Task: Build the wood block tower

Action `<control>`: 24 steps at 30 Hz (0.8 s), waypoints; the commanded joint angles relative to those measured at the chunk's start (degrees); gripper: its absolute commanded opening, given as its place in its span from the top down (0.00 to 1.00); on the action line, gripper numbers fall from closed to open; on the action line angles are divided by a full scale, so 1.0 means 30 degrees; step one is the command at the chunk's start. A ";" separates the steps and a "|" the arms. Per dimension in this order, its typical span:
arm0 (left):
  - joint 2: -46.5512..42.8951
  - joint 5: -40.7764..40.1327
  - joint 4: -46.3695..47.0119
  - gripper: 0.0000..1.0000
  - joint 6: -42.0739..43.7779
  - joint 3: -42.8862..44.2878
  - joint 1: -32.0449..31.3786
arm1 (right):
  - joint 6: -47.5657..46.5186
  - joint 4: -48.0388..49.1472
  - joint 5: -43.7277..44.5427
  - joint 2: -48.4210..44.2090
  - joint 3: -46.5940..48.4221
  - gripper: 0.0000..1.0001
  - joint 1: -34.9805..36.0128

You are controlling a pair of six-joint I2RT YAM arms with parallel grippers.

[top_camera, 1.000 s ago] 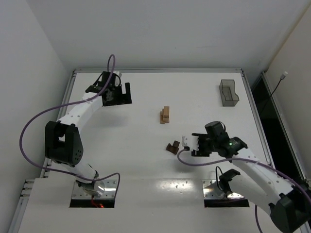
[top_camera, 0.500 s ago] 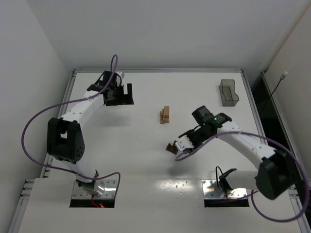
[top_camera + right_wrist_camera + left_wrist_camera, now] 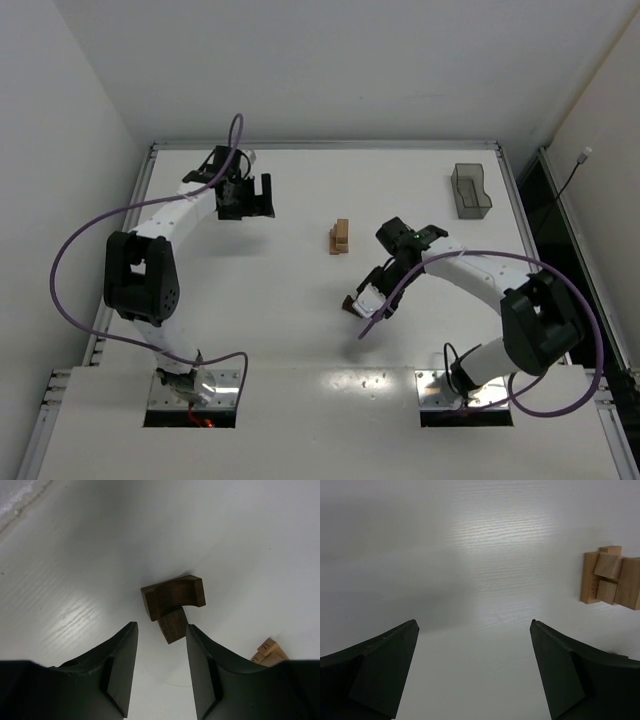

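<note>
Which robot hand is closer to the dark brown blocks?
Right. The right gripper sits open beside the dark brown blocks, fingers pointed at them. The left gripper is far away, open, near the far left corner of the table.

The counter [image 3: 300, 340] is a white sheet with fine parallel ribbing and a semi-gloss sheen that returns soft highlights. Its border rail [image 3: 325, 146] looks like bare metal.

The 2 dark brown wood blocks [image 3: 172, 597] have visible grain and a matt face. The light tan wood blocks [image 3: 600, 577] of the tower [image 3: 341, 237] are unfinished wood, matt, with fine grain.

The fingers [image 3: 375, 675] of the left pincer [image 3: 472, 630] and those of the right pincer [image 3: 161, 630] are smooth, matt black plastic. The arm shells [image 3: 175, 220] are smooth white plastic with a slight gloss. The cables [image 3: 237, 128] carry a smooth purple sheath. The bin [image 3: 470, 190] is smoky translucent plastic.
</note>
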 commanded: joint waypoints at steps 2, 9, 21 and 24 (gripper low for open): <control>0.0171 0.0529 -0.0053 0.08 0.0064 0.0948 0.0321 | -0.0870 0.1595 0.0125 0.0701 -0.0125 0.63 0.0454; 0.0785 0.0705 -0.0055 0.08 -0.0111 0.1124 0.0497 | -0.0870 0.1130 0.0739 0.1754 0.0430 0.66 0.0835; 0.1138 0.0705 -0.0230 0.08 -0.0111 0.1475 0.0673 | -0.0870 0.0366 0.2322 0.2957 0.1340 0.67 0.1948; 0.1312 0.0705 -0.0230 0.08 -0.0287 0.1475 0.0849 | -0.0870 0.0542 0.2731 0.2957 0.1164 0.67 0.2356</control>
